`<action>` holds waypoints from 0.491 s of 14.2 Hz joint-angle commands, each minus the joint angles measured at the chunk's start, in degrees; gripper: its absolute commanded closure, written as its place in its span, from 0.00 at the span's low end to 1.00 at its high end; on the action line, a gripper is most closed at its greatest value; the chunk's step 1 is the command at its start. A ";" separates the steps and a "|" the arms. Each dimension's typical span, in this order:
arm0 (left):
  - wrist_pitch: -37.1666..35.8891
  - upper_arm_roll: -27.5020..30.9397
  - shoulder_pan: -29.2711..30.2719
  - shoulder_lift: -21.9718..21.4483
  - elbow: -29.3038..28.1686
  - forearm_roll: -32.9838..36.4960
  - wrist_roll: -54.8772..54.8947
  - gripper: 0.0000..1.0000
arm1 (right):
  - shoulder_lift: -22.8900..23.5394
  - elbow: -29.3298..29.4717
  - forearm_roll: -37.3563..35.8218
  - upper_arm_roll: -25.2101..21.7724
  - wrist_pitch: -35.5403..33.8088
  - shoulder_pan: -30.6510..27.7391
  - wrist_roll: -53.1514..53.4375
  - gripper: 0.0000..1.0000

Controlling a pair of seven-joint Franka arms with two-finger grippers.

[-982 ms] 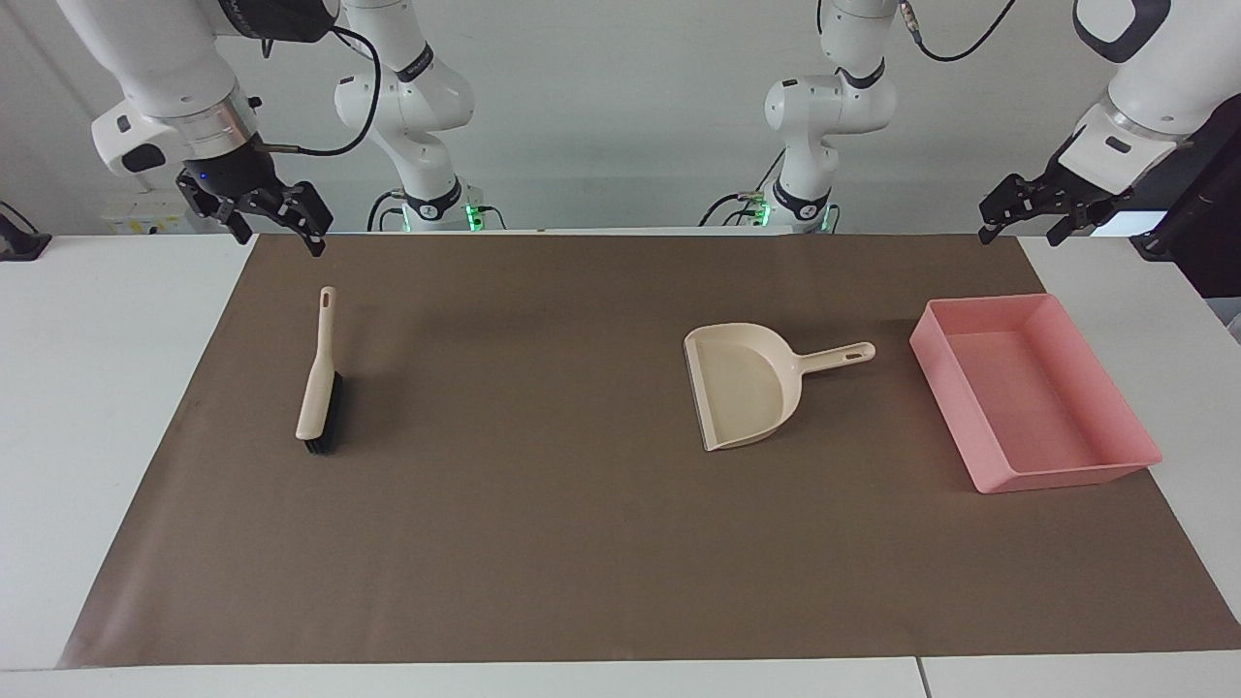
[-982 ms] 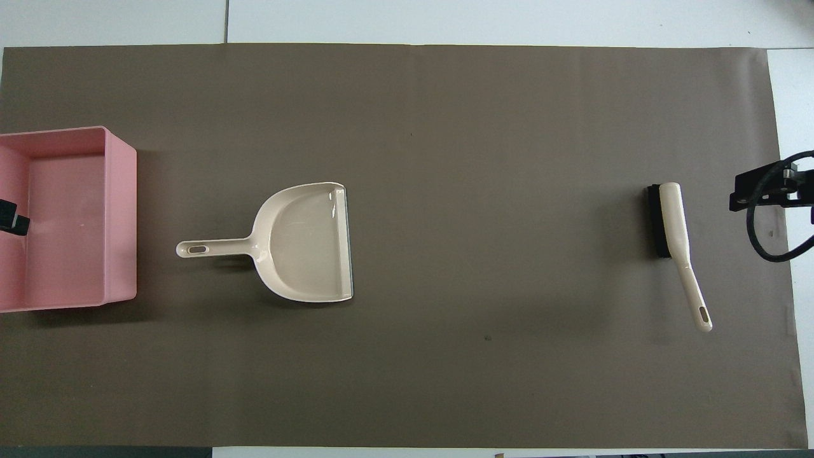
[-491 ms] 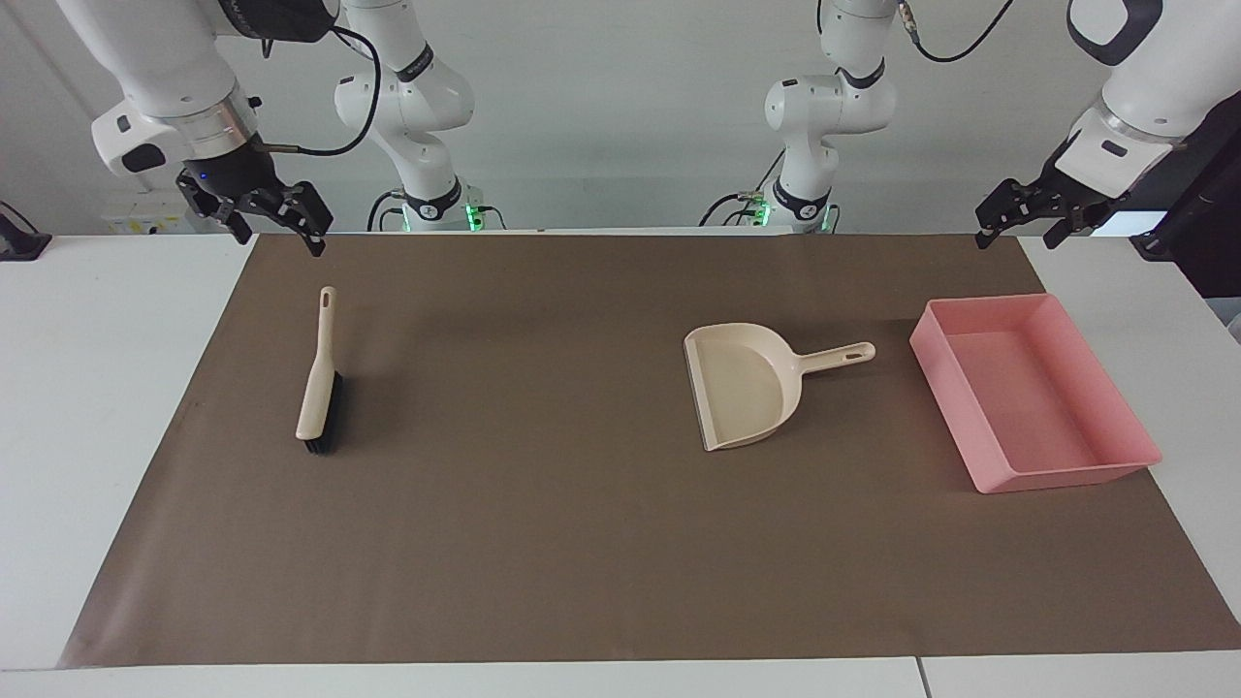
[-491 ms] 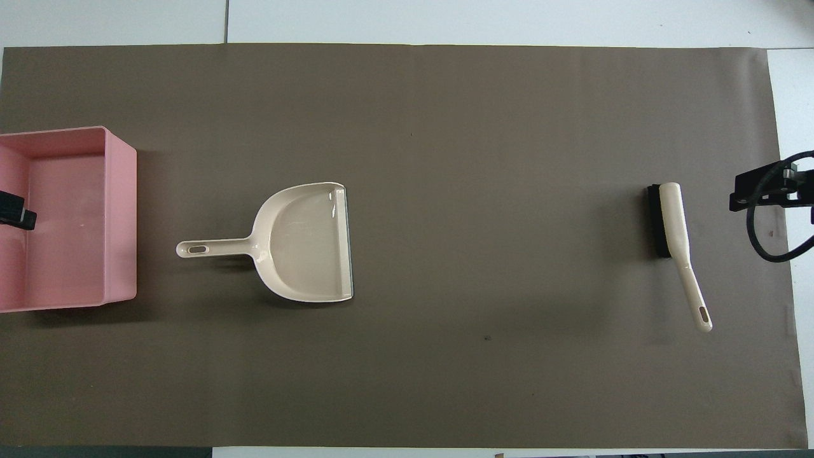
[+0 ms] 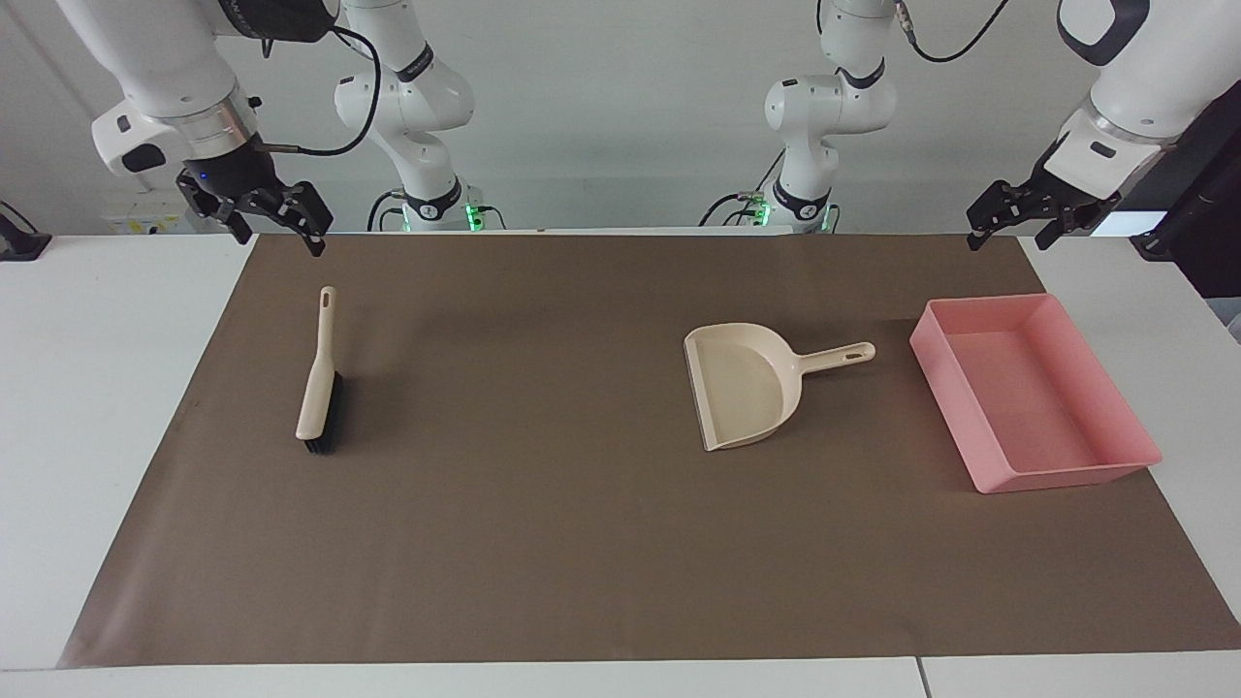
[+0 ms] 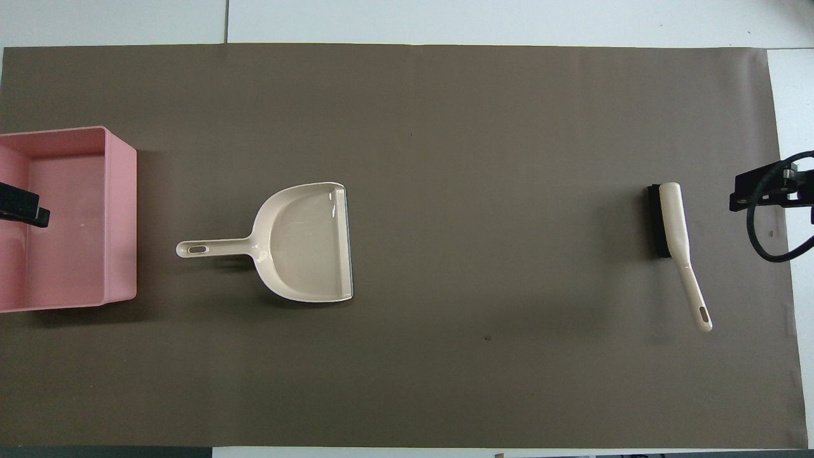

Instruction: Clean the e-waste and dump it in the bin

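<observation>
Both grippers' fingers look spread and empty as we see the left gripper [image 5: 1003, 225] over the mat's robot-side edge near the bin [image 5: 1125, 475], the dustpan [image 5: 747, 388] handle pointing toward it, while the right gripper [image 5: 257, 208] waits near the brush [image 5: 318, 388].

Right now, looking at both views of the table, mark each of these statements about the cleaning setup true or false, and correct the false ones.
1. The dustpan lies on the brown mat between the brush and the bin. True.
2. The bin holds a pile of e-waste. False: the pink bin looks empty, and no e-waste shows on the mat.
3. The right gripper grips the brush handle. False: it hangs in the air above the mat's edge, holding nothing.
4. The brush lies toward the right arm's end of the table. True.
5. The dustpan stands inside the bin. False: it lies on the mat beside the bin, apart from it.
</observation>
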 commanded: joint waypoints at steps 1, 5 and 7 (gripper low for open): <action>0.34 -1.96 0.03 -1.21 -1.06 -0.35 -2.49 0.02 | -0.11 0.37 0.46 0.11 -0.71 -0.40 -1.15 0.00; 0.25 -1.70 0.03 -1.30 -1.32 -0.44 -1.17 0.02 | -0.11 0.37 0.46 0.11 -0.80 -0.40 -1.24 0.00; -0.10 -1.17 0.20 -1.30 -1.32 -0.53 4.08 0.02 | -0.11 0.46 0.46 0.11 -0.80 -0.40 -1.24 0.00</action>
